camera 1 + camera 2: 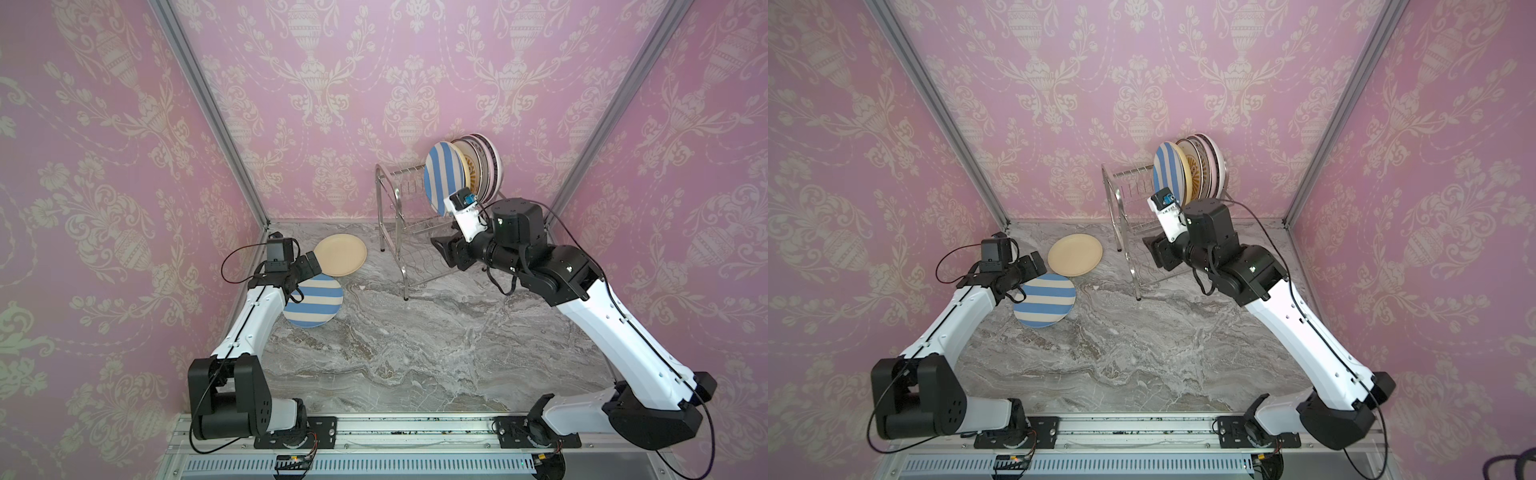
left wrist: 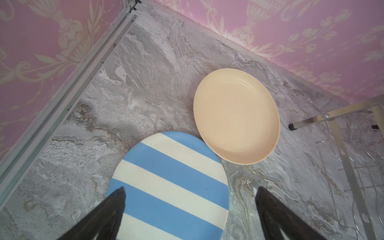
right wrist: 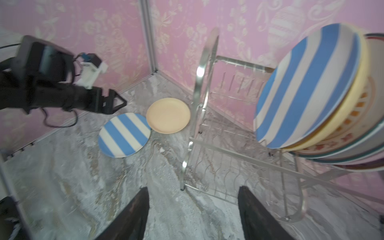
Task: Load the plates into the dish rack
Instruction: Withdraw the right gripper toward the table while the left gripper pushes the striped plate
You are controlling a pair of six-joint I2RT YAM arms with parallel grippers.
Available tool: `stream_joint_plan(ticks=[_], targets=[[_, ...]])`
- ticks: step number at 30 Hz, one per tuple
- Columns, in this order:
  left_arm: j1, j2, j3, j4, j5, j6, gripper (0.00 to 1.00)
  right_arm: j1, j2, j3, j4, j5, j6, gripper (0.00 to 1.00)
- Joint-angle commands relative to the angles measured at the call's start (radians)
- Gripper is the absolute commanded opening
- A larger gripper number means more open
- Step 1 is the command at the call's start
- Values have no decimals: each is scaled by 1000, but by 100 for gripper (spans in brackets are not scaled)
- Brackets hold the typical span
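Both sets of jaws gape empty: left gripper (image 2: 191,189) over the edge of the striped plate (image 2: 170,176), cream plate (image 2: 236,116) just beyond; right gripper (image 3: 193,188) facing the rack (image 3: 200,72), racked plates (image 3: 307,87) above it.

- We see blue and cream stripes on the striped plate (image 2: 166,166) under the left gripper (image 2: 191,189).
- Just beyond it lies a plain cream-yellow plate (image 2: 236,116).
- Ahead of the right gripper (image 3: 193,187) stands a shiny silver dish rack (image 3: 202,83). Its front plate (image 3: 307,87) is striped blue and white.
- The table (image 1: 415,353) is grey marble. The wallpaper (image 1: 332,62) is pink with a cream pattern.

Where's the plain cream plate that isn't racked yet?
In both top views, the cream plate lies flat left of the dish rack, touching the loose striped plate.
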Motion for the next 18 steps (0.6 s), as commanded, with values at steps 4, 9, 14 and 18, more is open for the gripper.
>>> stream_joint_plan(ticks=[4, 9, 14, 18], targets=[[24, 122, 90, 20, -15, 92, 99, 17, -174, -412, 229, -257, 198, 74], [37, 256, 222, -36, 6, 141, 99, 40, -212, -672, 392, -285, 337, 75], [69, 371, 310, -91, 58, 183, 99, 68, -228, -808, 496, -271, 393, 76], [69, 457, 364, -115, 132, 230, 99, 73, -244, -863, 518, -265, 376, 77]])
